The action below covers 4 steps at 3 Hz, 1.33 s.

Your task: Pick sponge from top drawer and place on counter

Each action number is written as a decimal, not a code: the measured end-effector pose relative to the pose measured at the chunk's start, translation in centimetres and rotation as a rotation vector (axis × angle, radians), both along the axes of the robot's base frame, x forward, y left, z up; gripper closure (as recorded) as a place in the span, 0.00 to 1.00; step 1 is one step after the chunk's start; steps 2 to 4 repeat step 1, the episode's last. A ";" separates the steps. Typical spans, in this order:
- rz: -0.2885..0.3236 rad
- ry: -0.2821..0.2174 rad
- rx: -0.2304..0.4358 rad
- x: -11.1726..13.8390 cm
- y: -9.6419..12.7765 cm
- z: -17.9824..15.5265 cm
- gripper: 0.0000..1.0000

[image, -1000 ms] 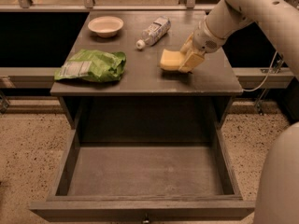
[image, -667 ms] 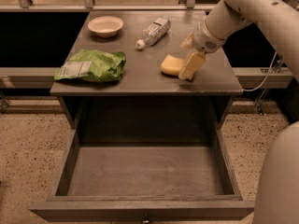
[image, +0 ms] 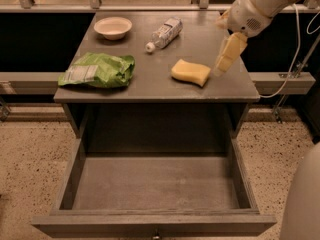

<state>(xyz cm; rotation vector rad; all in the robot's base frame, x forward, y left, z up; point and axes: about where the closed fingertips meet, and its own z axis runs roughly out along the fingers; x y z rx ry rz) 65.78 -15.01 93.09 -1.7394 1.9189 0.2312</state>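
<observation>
The gripper (image: 227, 56) is spread wide open. It points down over the right side of the counter (image: 150, 86), near the right edge, and I see nothing in it. Its tip is well above the counter, up and to the right of the sponge (image: 190, 72).

The sponge lies flat on the counter, toward the front right corner. The top drawer (image: 155, 184) is pulled out below the front edge, and nothing is in it.

A green bag (image: 98, 70) lies near the front left corner. A bowl (image: 113, 27) sits by the back left corner, with a bottle (image: 164, 33) on its side near the back edge.

I think the job is almost done, because the sponge is out of the drawer and on top. Only pulling the arm away looks left.
</observation>
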 end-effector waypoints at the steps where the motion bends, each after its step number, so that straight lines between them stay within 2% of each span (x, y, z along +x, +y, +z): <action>1: 0.006 0.010 -0.004 -0.3 0.0 0.0 0.00; 4: 0.006 0.010 -0.004 -0.3 0.0 0.0 0.00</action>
